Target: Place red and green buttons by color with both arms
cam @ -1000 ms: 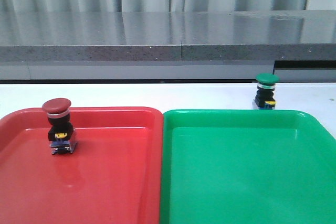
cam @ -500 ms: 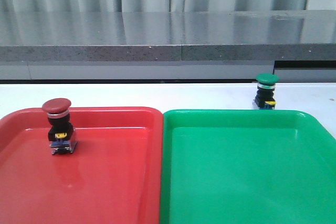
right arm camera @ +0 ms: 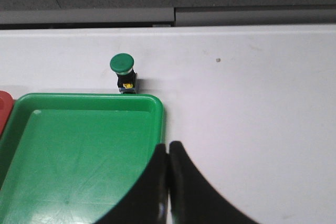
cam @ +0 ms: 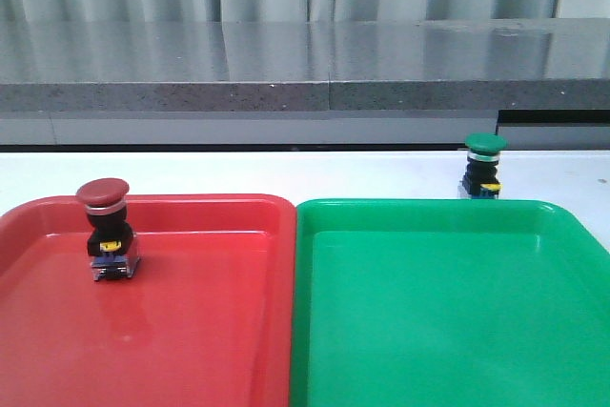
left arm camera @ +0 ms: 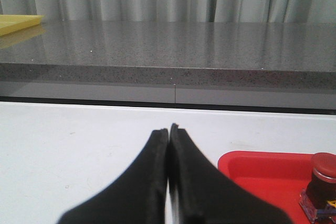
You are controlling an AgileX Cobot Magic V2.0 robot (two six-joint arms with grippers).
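You had no text, label, brand, number or sign to read in any of the three views. The button caps, both trays and the worktop showed plain surfaces, and the small yellow tabs on the buttons were too small to tell whether they carried any marking.

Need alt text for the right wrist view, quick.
The green button stands upright on the white table, just beyond the far rim of the green tray, not in it. The right gripper is shut and empty, over the tray's near corner.
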